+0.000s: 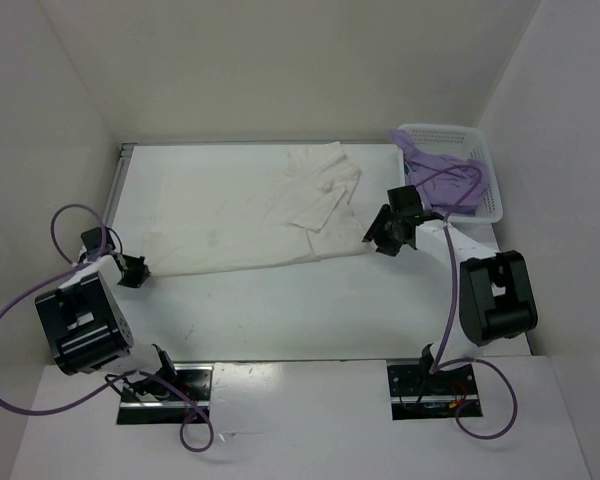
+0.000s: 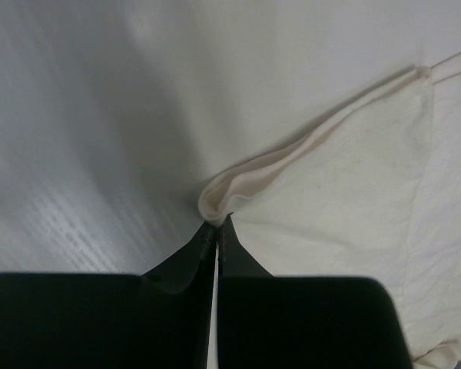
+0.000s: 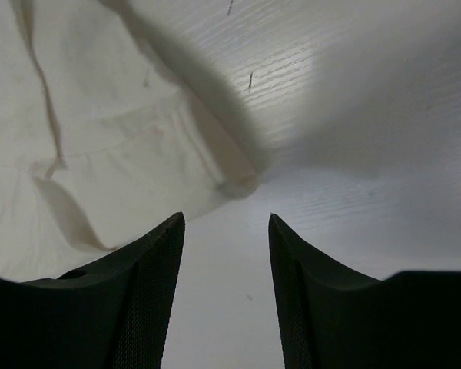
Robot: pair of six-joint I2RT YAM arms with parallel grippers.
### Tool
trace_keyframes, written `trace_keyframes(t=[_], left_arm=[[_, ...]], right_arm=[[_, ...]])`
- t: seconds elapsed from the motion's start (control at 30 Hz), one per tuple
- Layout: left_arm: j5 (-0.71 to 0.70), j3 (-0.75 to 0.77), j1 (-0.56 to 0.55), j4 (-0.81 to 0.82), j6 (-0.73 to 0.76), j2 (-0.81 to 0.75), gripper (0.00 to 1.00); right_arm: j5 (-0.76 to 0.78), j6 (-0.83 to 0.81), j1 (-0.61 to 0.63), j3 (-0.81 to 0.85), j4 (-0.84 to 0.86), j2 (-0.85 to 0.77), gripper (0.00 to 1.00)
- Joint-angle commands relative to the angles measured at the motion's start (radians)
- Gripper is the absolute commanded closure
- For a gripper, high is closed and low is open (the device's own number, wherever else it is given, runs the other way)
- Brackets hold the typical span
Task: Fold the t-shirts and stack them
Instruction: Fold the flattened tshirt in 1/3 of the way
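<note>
A white t-shirt (image 1: 250,215) lies spread flat across the middle of the table, one sleeve folded over at its right end. At its near left corner my left gripper (image 1: 135,270) sits low. In the left wrist view that gripper (image 2: 217,224) is shut, and a small raised fold of the shirt's hem (image 2: 219,198) is pinched at the tips. My right gripper (image 1: 385,240) hovers at the shirt's near right corner. It is open (image 3: 227,219) with bare table between the fingers, and the shirt corner (image 3: 238,187) lies just ahead of them. A light purple t-shirt (image 1: 442,180) is bunched in the basket.
The white perforated basket (image 1: 485,165) stands at the back right corner of the table, close behind the right arm. White walls close in the table on the left, back and right. Purple cables loop beside both arm bases.
</note>
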Motion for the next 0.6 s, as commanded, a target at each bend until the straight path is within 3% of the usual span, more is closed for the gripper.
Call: trace_keyframes(t=[0.0,0.2,0.43,0.57], left_arm=[[-0.034,0.092,0.01,0.056,0.037,0.061,1.0],[-0.006,0.113,0.01,0.066,0.059,0.099,1.0],[0.014,0.103,0.01,0.066,0.059,0.109,1.0],[0.023,0.112,0.01,0.066,0.059,0.1,1.0]], right_arm=[[0.02,0.041,-0.007,-0.007,0.103,0.095,0.46],[-0.017,0.073,0.033,-0.034,0.175,0.11,0.46],[-0.032,0.093,0.033,-0.011,0.115,0.203,0.44],[-0.011,0.102,0.033,-0.098,0.086,0.084,0.45]])
